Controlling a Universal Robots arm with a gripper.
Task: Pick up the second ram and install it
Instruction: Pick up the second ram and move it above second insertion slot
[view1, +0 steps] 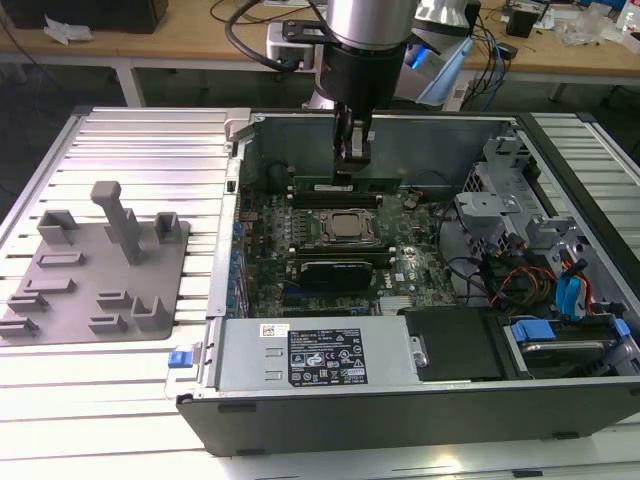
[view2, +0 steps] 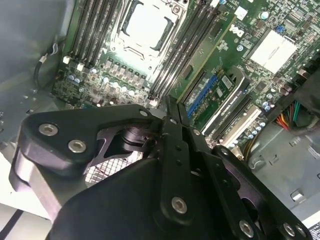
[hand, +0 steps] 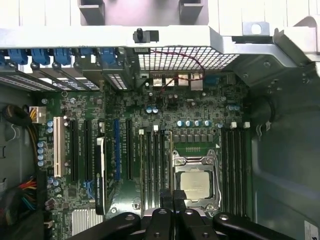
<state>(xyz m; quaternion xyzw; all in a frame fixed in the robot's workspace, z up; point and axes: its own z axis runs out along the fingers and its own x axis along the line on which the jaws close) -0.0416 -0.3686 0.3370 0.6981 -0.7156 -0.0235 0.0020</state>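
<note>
Claw (view1: 350, 172) clenched on the second ram (view1: 380, 184) inside the open computer case (view1: 400, 425).

The second ram hangs on edge from the claw, above the motherboard. Its long axis runs from the exterior view's left to its right, parallel to the black memory slots below it. It is a thin, narrow green board. In the second wrist view it stretches (view2: 206, 57) away from the tips of the claw (view2: 171, 105), alongside the row of slots. The black fingers are pressed nearly together over about the middle of its upper edge. It is not yet in a slot. The grey fixture (view1: 95, 290) lies well apart on the slatted counter (view1: 140, 140).
</note>
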